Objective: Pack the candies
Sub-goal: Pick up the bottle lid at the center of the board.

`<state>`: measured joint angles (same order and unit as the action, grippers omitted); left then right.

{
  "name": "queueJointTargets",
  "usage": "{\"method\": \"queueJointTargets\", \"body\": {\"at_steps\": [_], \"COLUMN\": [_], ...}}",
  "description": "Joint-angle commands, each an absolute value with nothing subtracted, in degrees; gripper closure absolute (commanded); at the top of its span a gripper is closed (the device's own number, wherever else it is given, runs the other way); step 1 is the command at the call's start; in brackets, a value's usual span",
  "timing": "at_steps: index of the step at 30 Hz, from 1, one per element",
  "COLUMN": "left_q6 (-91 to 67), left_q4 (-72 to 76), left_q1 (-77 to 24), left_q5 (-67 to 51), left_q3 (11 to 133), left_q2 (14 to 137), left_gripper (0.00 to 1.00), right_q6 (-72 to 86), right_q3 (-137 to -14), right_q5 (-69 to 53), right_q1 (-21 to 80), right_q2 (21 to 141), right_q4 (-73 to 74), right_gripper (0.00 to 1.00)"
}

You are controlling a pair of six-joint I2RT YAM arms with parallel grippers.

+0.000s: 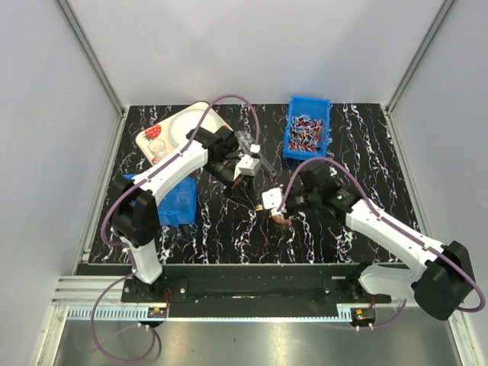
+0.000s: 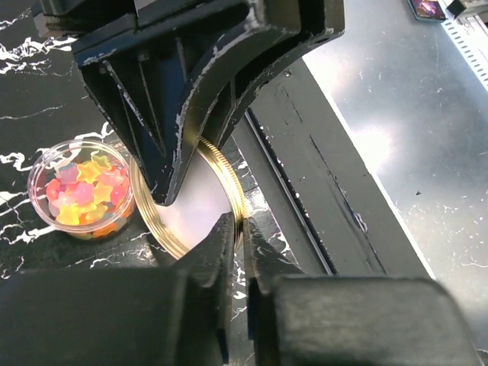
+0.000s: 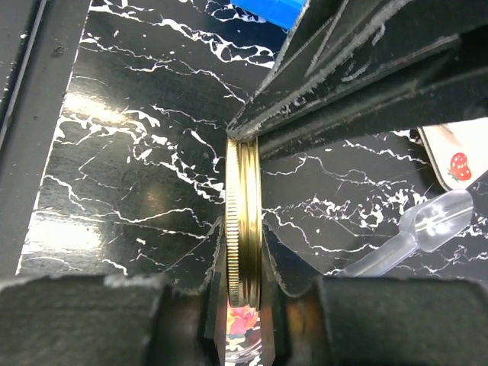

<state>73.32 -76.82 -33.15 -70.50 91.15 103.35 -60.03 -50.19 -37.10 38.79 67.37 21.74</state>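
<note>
Left wrist view: the left pincer (image 2: pixel 197 210) is closed across a gold lid (image 2: pixel 204 192). The right pincer (image 3: pixel 244 216) clamps the lid too. Just beside it, at frame left, the candies (image 2: pixel 82 188) fill a clear jar (image 2: pixel 34 210) on the counter (image 2: pixel 30 99).

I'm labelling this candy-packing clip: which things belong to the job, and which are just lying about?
Job: candies, their clear jar, gold lid, clear scoop (probably).
Lying about: blue bin, wrapped sweets in it, blue box, strawberry-printed tray.
</note>
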Motion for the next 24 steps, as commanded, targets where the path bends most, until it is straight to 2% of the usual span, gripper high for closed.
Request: {"method": "queueJointTargets", "body": {"at_steps": [1,2,3,4,6,8,9,13,15,17,18,19,20,24], "left_q6": [73.0,72.8,72.6,72.3,72.8,73.3,73.7,73.0,69.4,62.8,52.9,48.5,43.0,36.2], "left_q4": [-88.5,-88.6,-88.6,-88.5,-88.7,-88.7,-88.7,-86.2,-83.3,-72.4,-66.5,-54.8,-49.7,-32.3], "left_q1": [-34.0,-34.0,-34.0,-33.6,-32.9,-30.9,-29.4,-27.2,-27.2,-27.2,-27.5,-27.9,-28.3,-29.4], "left_q5": [-74.0,-73.8,-73.7,-73.6,-73.0,-73.8,-74.3,-73.6,-72.4,-69.7,-67.7,-61.9,-58.7,-50.2], "left_q3": [93.8,94.0,94.4,94.8,95.4,95.5,95.7,95.3,94.0,91.8,87.8,85.4,80.5,70.9], "left_q2": [103.4,103.4,103.4,103.3,102.7,101.8,101.5,100.0,98.4,95.9,92.0,89.8,87.7,79.2], "left_gripper": [0.82,0.73,0.60,0.54,0.44,0.39,0.32,0.24,0.23,0.21,0.21,0.20,0.19,0.12], "right_q6": [-59.5,-59.4,-59.4,-59.4,-59.2,-59.0,-58.6,-54.2,-51.8,-48.3,-47.4,-45.8,-45.1,-41.6], "right_q3": [-52.6,-53.2,-53.4,-53.8,-54.7,-55.4,-55.5,-56.5,-57.4,-59.1,-59.6,-60.5,-61.0,-63.5], "right_q5": [-37.6,-37.8,-37.8,-37.6,-37.1,-37.1,-37.3,-37.4,-37.4,-37.6,-37.9,-38.6,-39.1,-43.5], "right_q1": [38.8,38.8,38.8,38.8,38.8,38.8,38.8,38.8,38.7,38.8,38.7,38.6,38.3,35.9], "right_q2": [65.5,65.4,65.3,65.1,64.8,64.3,64.2,63.5,63.7,64.0,64.0,64.0,64.1,64.1], "right_q4": [22.1,23.5,24.2,25.0,26.7,28.8,29.4,30.1,30.0,30.1,30.2,30.5,30.7,31.1], "right_gripper": [0.84,0.84,0.84,0.84,0.84,0.84,0.85,0.85,0.86,0.87,0.87,0.87,0.88,0.88]}}
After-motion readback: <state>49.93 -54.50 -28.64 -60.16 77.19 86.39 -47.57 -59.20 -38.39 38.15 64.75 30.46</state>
